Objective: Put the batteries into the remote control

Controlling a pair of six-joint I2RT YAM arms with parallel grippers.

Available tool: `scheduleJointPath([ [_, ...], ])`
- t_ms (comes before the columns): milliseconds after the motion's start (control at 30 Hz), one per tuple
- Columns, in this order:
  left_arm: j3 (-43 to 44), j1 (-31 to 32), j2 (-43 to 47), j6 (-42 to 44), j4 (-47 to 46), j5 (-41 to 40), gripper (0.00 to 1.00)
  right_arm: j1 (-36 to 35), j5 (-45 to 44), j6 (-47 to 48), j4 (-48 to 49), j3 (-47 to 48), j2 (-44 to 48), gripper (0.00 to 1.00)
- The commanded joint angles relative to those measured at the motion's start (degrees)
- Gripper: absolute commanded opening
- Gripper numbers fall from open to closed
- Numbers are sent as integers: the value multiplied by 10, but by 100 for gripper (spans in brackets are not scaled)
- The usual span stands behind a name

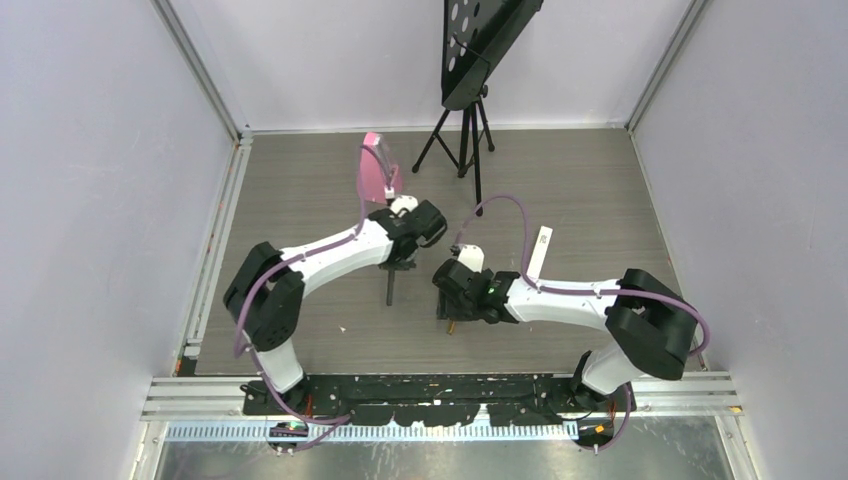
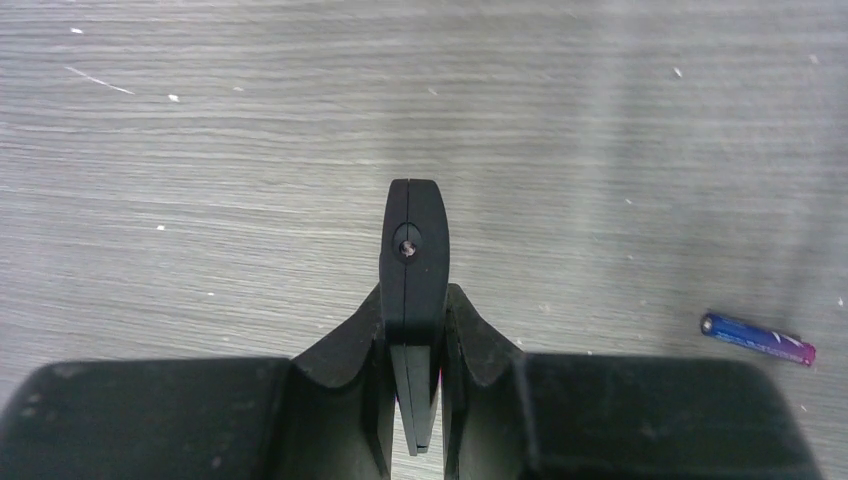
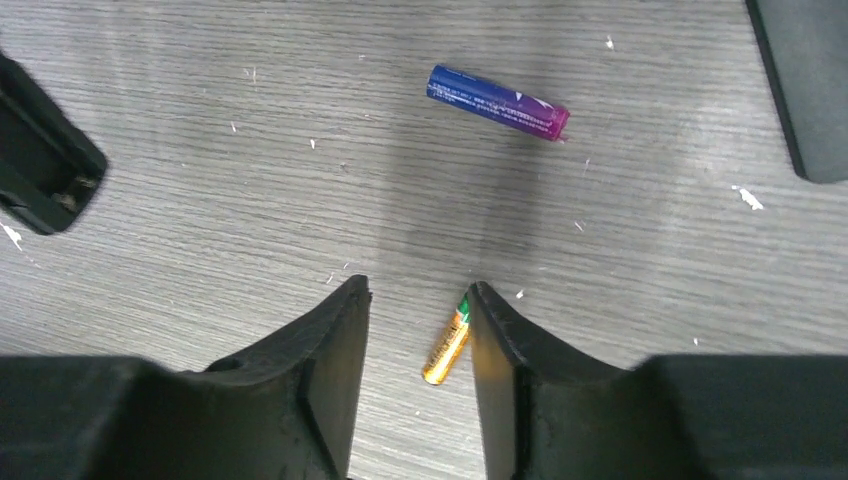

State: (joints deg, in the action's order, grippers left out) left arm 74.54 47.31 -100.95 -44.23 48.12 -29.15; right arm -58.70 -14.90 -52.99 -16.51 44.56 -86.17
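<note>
We see a table (image 2: 200,120) with a matt grey wood-grain surface, faintly streaked and flecked with white crumbs. The remote control (image 2: 413,250) looks like smooth black plastic with a dull sheen, and a small shiny metallic dot sits in its end. The purple and blue battery (image 3: 498,102) wears a glossy printed wrap. The yellow battery (image 3: 446,342) gleams like gold foil. The right gripper (image 3: 418,300) has fingers (image 3: 330,350) of matt black plastic. The arm shells (image 1: 335,252) are smooth white plastic.
</note>
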Motion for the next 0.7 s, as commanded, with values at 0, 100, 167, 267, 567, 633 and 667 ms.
scheduleJointPath([
  [0, -15, -34, 56, 19, -26, -24, 0, 0, -6, -14, -77, 45, -17, 40],
  [100, -24, -54, 74, 33, -37, -19, 0, -1, 8, -2, -113, 57, -28, 27],
  [167, -32, -65, 84, 44, -49, -11, 0, -3, -6, 7, -141, 59, -24, 32],
  [267, -40, -78, 92, 54, -63, 2, 0, -5, -19, 20, -154, 48, -1, 44],
  [567, -66, -101, 106, 70, -94, 32, 0, -5, -62, 12, -222, 71, 27, 55],
  [633, -72, -102, 109, 73, -102, 37, 0, -4, -63, -13, -250, 69, 34, 55],
  [667, -75, -102, 111, 74, -106, 40, 0, -5, -57, -23, -261, 63, 42, 56],
])
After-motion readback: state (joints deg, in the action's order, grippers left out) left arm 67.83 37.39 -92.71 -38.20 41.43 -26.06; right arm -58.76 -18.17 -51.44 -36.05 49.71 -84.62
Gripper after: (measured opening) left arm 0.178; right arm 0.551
